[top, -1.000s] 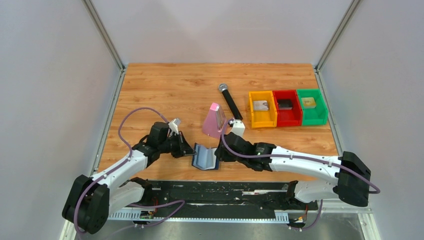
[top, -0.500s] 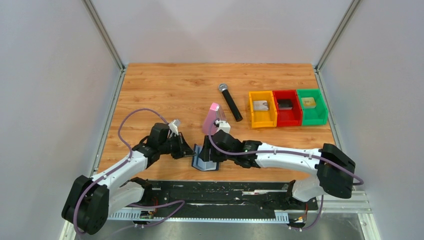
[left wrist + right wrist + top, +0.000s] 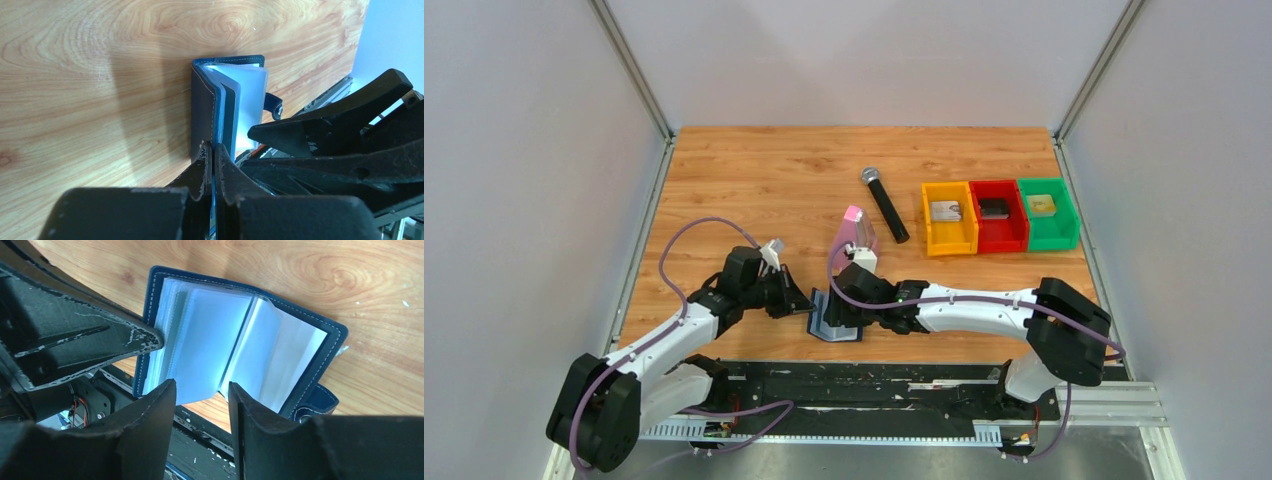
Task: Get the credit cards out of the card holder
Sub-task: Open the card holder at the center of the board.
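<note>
Card holder (image 3: 834,318) is found at the near edge of the wooden table (image 3: 754,170), between the two arms and just in front of the pink metronome (image 3: 854,238). It is stood open like a book, its navy cover spread and its pale sleeves (image 3: 200,340) fanned out.

One flap of the cover is pinched by the left claw (image 3: 210,150), whose fingers are clenched on its edge. This hold is judged to serve as an anchor, so that the holder is kept open and is not dragged along when something is pulled from it.

The right claw (image 3: 200,390) is brought in from the other side with its fingers parted. The lower edge of a sleeve lies in the gap, but nothing is seen to be clamped. The sleeves are probably being sorted for a card edge that can be pinched.

No credit cards can be made out with certainty; a dark shape in one sleeve may be one. None is seen lying out on the table, so the task is judged to be at an early stage.

A microphone (image 3: 884,203) and three bins, orange (image 3: 949,238), red (image 3: 997,232) and green (image 3: 1046,230), are set well apart from the work.
</note>
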